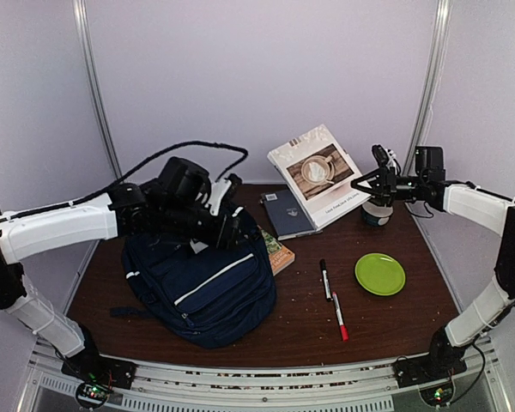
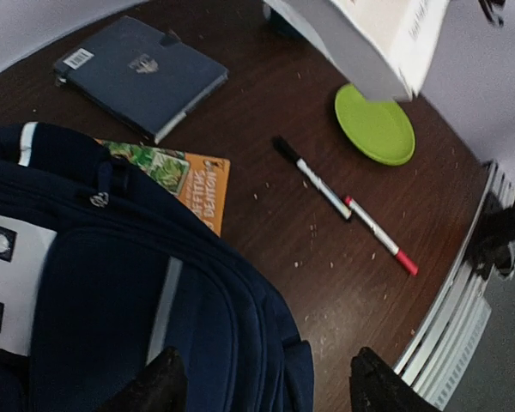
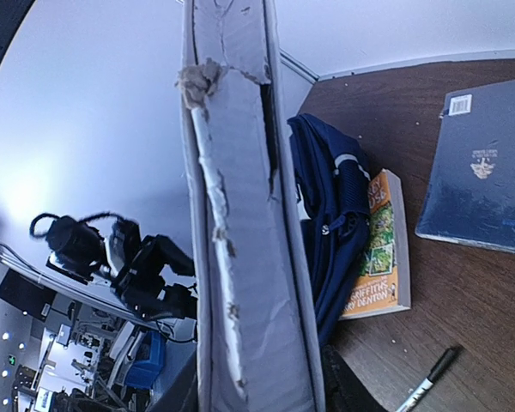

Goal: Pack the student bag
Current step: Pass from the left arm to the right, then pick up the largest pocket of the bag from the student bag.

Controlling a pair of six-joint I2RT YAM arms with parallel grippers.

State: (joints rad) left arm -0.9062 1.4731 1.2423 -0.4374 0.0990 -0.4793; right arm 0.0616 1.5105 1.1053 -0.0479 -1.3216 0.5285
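Left jaws: wide apart, holding nothing, above student bag (image 1: 208, 296) near left edge of counter (image 1: 292, 328).
Right jaws: apparently clamped on white book (image 1: 316, 169), right edge.

Bag (image 1: 206, 287) is navy with a white diagonal stripe, plus a white patch with dark squares on it. Plate (image 1: 379, 274) is plain lime green. Both pens have white barrels: the black pen (image 1: 324, 279) has a black cap, the red pen (image 1: 340, 318) has red ends. Notebook (image 1: 287, 212) is slate blue with a tiny pale emblem and a white barcode sticker. Paperback (image 1: 277, 251) is orange with leafy green art. Big book (image 1: 319, 174) is white with a brown coffee photo. Table (image 1: 395, 318) is dark brown woodgrain, flecked with pale specks.
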